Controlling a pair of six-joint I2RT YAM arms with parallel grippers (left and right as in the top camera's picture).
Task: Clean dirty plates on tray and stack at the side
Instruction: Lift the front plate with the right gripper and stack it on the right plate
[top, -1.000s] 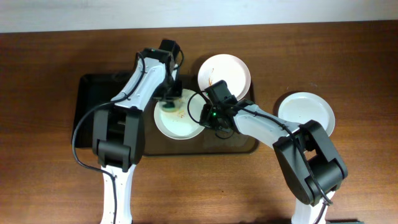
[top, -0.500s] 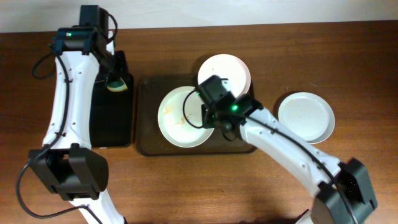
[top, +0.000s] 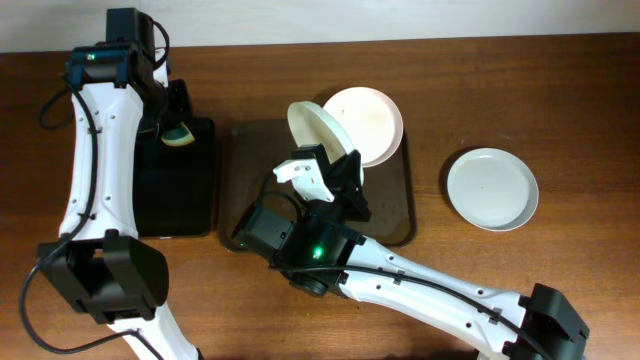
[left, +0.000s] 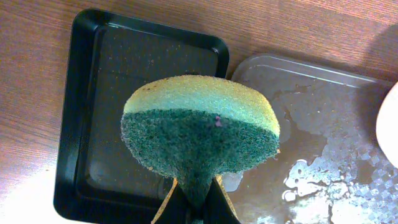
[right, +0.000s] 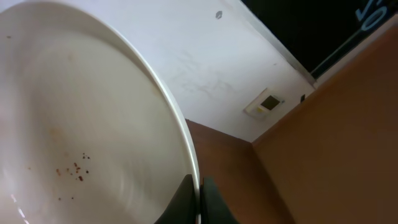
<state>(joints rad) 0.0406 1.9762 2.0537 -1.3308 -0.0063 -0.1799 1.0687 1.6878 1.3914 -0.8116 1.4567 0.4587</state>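
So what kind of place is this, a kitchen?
Probably a robot test room, not a real kitchen: a wooden table, a white wall, a plate beside a brown tray, and a sponge held in the left pincer. No sink is in view.

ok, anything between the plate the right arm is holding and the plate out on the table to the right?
Just the second plate at the tray's far right corner, right beside the held plate, which the right gripper holds tilted up. Past the tray, nothing visible on the table before the side plate.
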